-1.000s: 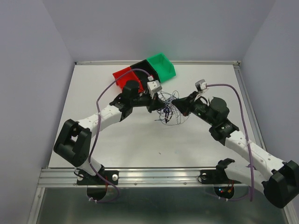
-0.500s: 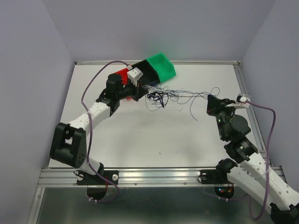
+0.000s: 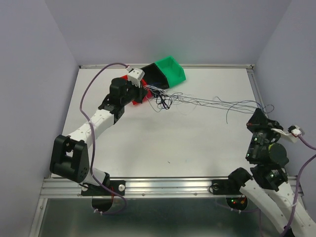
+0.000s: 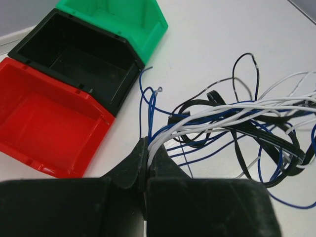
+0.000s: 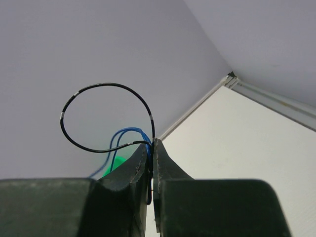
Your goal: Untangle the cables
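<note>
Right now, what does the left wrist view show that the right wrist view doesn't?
Left wrist only: the red bin, the black bin and the knotted white, blue and black cables. Right wrist only: a black loop rising from the jaws. Both: the left gripper and right gripper each shut on strands, blue among them.

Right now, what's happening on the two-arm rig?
Both arms are on the bundle of thin white, dark blue and black cables. The left gripper is shut on one end beside the red plastic bin. The right gripper is shut on strands near the right edge of the white table. The cables stretch across it between the two, with a tangled clump close to the left gripper.
</note>
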`<state>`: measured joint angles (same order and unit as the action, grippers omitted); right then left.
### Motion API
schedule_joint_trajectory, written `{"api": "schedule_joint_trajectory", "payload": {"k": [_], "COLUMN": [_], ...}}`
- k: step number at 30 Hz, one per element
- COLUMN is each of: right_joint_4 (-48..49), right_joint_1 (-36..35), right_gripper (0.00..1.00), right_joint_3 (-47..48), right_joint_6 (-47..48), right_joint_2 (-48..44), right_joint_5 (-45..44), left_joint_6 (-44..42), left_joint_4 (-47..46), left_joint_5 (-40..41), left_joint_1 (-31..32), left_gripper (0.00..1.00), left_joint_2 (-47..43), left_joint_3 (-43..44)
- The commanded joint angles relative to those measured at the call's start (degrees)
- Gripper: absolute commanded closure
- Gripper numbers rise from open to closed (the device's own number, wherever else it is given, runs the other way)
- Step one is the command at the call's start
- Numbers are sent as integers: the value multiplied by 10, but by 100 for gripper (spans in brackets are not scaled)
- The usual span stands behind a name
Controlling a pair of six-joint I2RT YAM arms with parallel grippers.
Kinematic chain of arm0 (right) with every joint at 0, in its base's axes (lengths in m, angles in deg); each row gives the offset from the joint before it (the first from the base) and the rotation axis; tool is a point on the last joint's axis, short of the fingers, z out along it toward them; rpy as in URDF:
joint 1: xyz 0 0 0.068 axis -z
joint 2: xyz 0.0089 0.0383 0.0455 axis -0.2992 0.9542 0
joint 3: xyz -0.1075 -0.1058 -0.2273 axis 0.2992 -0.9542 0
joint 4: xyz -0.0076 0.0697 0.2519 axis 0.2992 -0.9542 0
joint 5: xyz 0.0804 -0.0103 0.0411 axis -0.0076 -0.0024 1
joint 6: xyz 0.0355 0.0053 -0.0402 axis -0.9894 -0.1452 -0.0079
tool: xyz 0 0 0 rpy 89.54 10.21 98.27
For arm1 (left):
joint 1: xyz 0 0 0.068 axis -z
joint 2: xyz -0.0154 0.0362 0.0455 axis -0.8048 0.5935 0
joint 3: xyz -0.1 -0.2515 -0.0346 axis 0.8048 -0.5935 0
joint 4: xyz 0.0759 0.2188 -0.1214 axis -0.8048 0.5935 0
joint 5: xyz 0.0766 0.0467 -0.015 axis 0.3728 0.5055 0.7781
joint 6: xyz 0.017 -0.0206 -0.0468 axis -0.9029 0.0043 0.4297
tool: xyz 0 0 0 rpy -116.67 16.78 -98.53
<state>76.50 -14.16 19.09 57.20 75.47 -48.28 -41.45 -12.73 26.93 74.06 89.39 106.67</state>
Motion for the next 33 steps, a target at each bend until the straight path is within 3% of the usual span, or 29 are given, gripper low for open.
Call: {"api": "schedule_joint_trajectory", "payload": {"k": [1,6,7,8,10,12,15,18,25,28,33], "right_joint_4": [17,17,15,-10,-36,-61,-71,-79,-44,58,130], "right_joint_1": [5,5,5,5,5,5,5,5,5,5,5], "right_gripper": [99,99,93,69,42,26,15,8,11,11,9], "right_joint_3": [15,20,26,50,72,96,105,113,125,90,57], "right_joint_6": [21,54,67,64,65,63,81,89,140,150,151], "right_joint_2": [-55,2,25,79,131,185,211,220,321,338,364], "right_joint_5": [-115,12,41,95,136,180,253,319,570,661,815], "left_joint_6": [3,-4,-9,-15,-27,-44,-64,-96,-141,-149,-153], "left_joint_4": [1,-19,-29,-32,-31,-30,-26,-19,8,21,33], "left_joint_5": [68,8,-12,-35,-46,-57,-72,-74,-105,-120,-135], "left_joint_1": [-25,-15,-13,-7,4,18,45,81,123,136,154], "left_gripper": [100,100,100,100,100,100,100,100,100,100,100], "left_joint_2": [-18,-45,-57,-61,-76,-92,-111,-130,-158,-159,-152], "left_joint_3": [8,-15,-19,-26,-29,-34,-42,-48,-52,-48,-40]}}
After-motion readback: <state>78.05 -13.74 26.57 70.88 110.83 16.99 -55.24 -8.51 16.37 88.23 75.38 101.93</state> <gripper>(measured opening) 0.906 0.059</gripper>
